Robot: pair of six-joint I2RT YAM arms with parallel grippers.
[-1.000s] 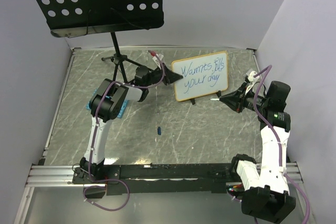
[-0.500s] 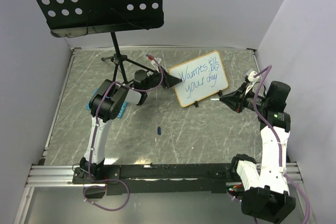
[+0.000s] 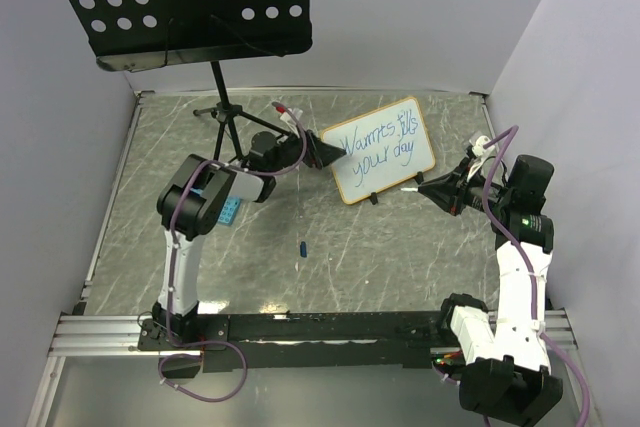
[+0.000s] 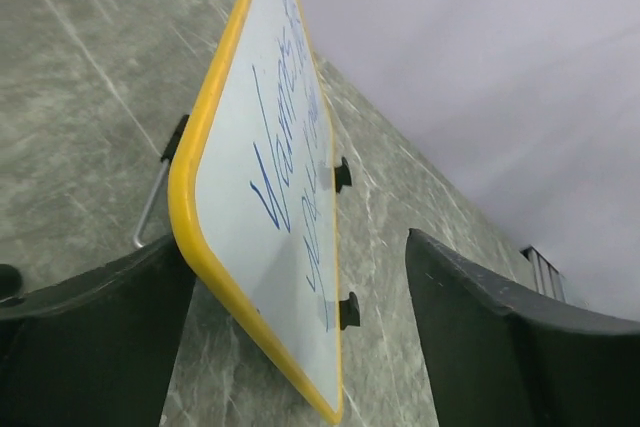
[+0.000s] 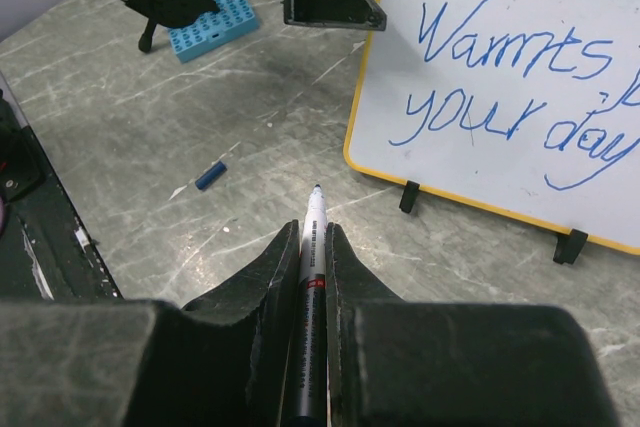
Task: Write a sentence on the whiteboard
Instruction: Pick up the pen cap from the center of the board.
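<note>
Left wrist: my left gripper [image 4: 300,247] jaws apart, straddling whiteboard [image 4: 270,177] side edge; board near bench far edge, right of middle. Light, stiff, tippy on 2 feet, so pinch frame. Right gripper [image 5: 312,229] clamped on marker [image 5: 315,209]

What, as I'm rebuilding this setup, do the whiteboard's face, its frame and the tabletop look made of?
The whiteboard's face: smooth white, likely a coated panel, with a slight sheen and no visible grain. Its frame: yellow-orange, probably moulded plastic, given the rounded corners and even colour. The tabletop: grey-green veined stone look, matte, possibly printed laminate.
</note>
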